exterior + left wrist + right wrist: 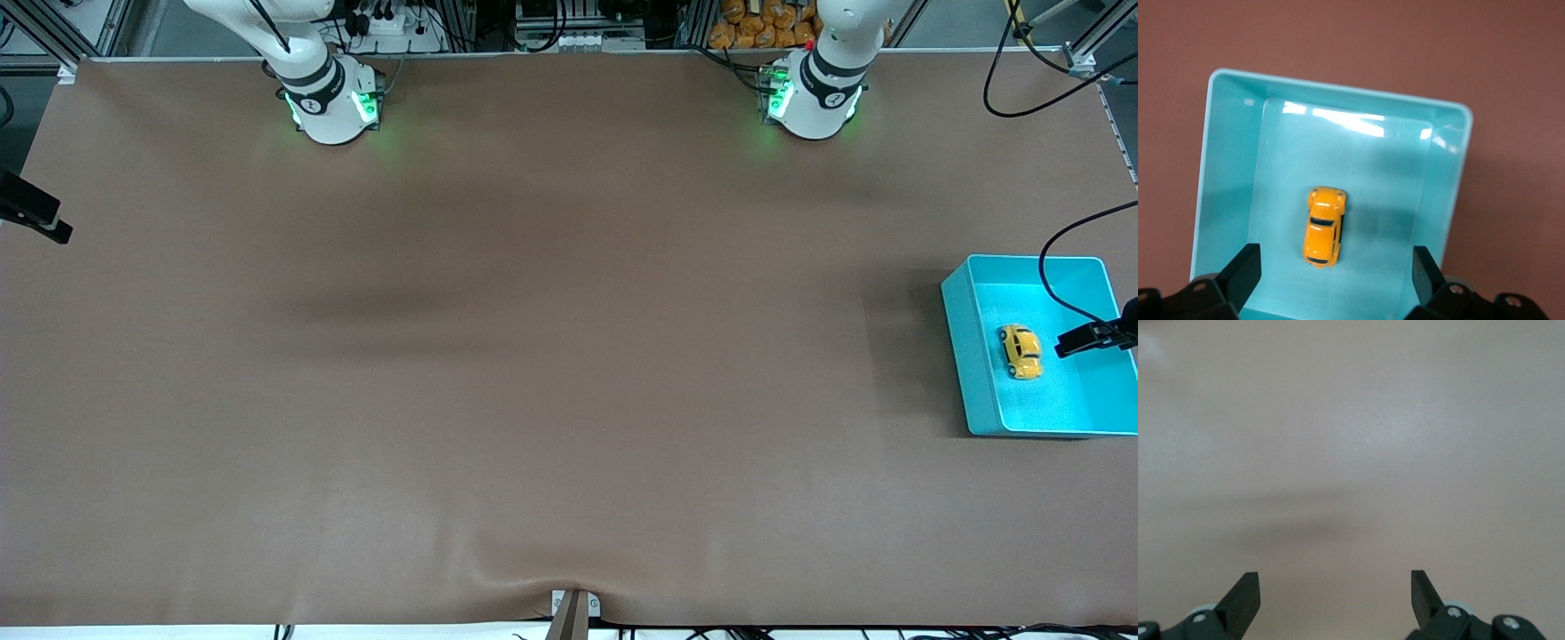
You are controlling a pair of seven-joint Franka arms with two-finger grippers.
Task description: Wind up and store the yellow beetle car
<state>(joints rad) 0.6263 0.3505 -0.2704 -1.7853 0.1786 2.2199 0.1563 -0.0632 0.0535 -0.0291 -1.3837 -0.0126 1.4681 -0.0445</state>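
Brown matte covering, smooth with faint creases along the edge nearest the front camera, spans the whole table (533, 400). One table, two arms, one bin, one car.

Two white arm bases with rounded glossy shells and green lights stand at the table's edge farthest from the front camera.

Bin (978, 356): one, turquoise plastic, rectangular, open-topped, with sloped walls and rounded corners. Its glossy floor shows bright glare patches in the left wrist view (1225, 167). It sits at the left arm's end of the table.

Left gripper (1089, 338): black, angular fingers. It hangs over the bin, at the side of the bin toward the table's end. In its wrist view the gripper (1337, 270) is spread wide, its two fingertips (1245, 267) apart with nothing between them. The car shows in the gap, lower down on the bin floor.

Right gripper (1335, 593): over bare table at the right arm's end, only partly in the front view at that view's edge. Its two black wedge-shaped fingertips (1245, 590) stand wide apart and hold nothing. This arm waits.

Car (1021, 350): one, yellow-orange, glossy, with a rounded beetle body and dark windows. It rests upright on the bin floor, near the middle, clear of all four walls (1323, 225). No gripper touches it.
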